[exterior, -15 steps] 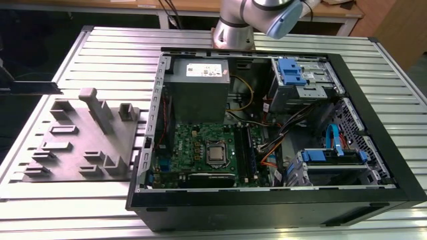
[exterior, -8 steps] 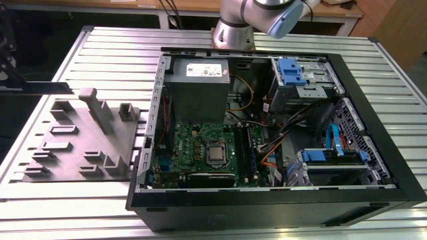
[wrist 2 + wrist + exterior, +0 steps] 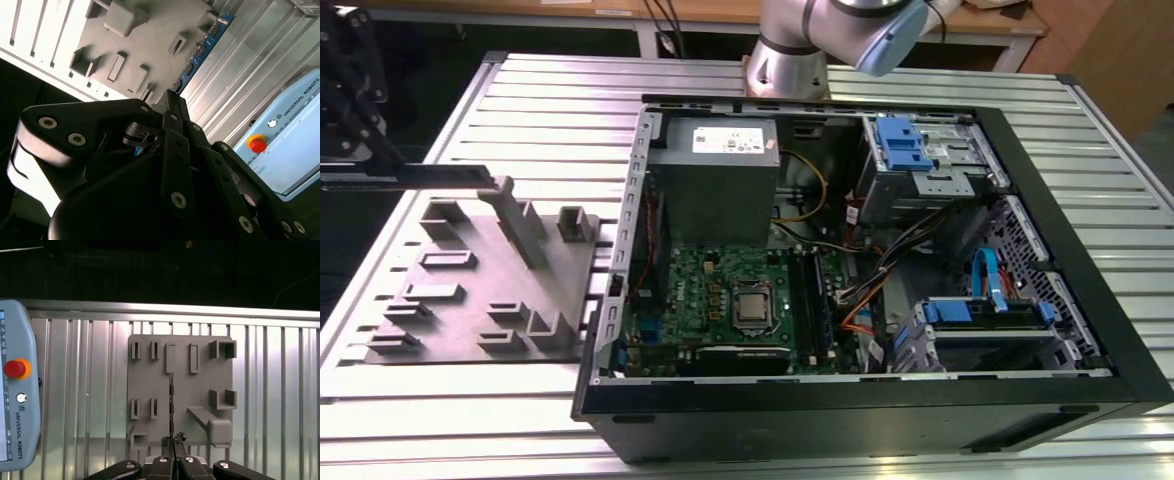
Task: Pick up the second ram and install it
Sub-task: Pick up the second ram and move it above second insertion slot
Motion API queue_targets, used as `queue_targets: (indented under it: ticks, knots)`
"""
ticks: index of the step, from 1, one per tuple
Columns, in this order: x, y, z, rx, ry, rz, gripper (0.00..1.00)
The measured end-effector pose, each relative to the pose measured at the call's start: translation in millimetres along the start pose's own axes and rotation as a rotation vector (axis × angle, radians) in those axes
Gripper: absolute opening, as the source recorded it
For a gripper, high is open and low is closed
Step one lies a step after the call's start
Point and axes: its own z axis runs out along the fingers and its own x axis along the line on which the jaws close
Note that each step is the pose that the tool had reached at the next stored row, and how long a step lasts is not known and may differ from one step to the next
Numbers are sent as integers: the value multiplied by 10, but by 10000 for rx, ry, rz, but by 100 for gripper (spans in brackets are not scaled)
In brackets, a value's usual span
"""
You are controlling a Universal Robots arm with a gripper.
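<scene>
Alt text: an end effector (image 3: 387, 165) at the exterior view's far left is clamped on the second ram (image 3: 440, 177), a long thin stick held level over the far edge of a grey fixture plate (image 3: 467, 300) on the slatted metal worktop (image 3: 520, 70). The stick's long axis runs left to right in the exterior view. In the first wrist view it shows edge-on, a thin dark line reaching out from the closed fingertips; in the second wrist view its blue face shows. Whether it is fully clear of the plate's holders I cannot tell. Well to the exterior view's right sits an open computer case (image 3: 1067, 250) with a green motherboard (image 3: 707, 290), whose long black slots (image 3: 810, 300) run near to far (crosswise to the stick as held). The plate's tall uprights (image 3: 520, 225) and the case's left wall (image 3: 636, 200) stand between stick and slots.
</scene>
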Motion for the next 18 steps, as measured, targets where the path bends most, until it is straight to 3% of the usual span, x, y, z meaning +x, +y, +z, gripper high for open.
queue_targets:
  ticks: [18]
  knots:
    - [3, -528, -14, 1, -1, 18, 8]
